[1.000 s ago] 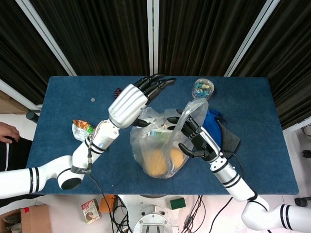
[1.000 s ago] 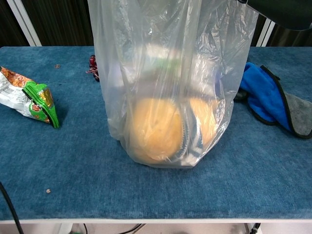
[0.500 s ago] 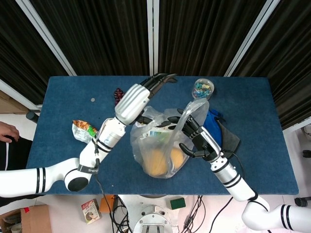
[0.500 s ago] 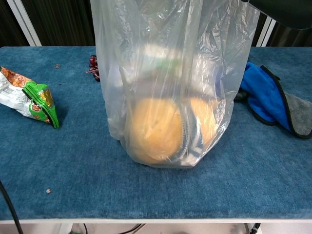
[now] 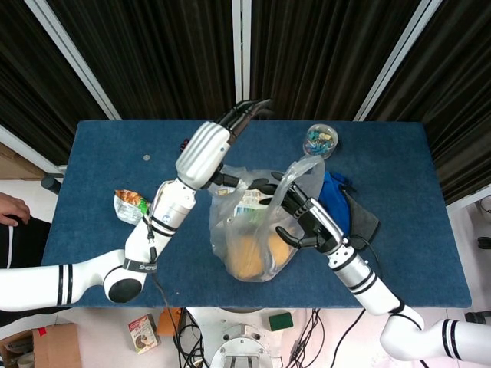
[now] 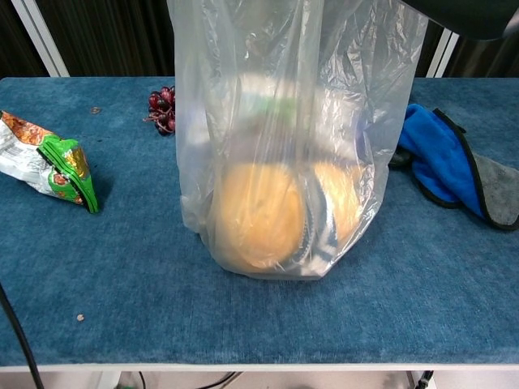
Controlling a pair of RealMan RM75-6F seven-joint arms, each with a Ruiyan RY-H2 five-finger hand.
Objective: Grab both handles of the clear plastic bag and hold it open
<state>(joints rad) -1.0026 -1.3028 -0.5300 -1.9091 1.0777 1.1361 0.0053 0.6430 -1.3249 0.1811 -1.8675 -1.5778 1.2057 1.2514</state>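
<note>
Snack packet left, blue cloth right of bag; front table open.

Two white robot arms with black-fingered hands are showing at a blue table.

The left hand is wearing a ribbed white shell over its back, with black fingers tapering beyond it; the right hand is showing black fingers and a black-and-white palm. Both white forearms are carrying black bands near the wrists and further back. A thin black cable is running along the left forearm, and small grey lettering is showing there.
</note>
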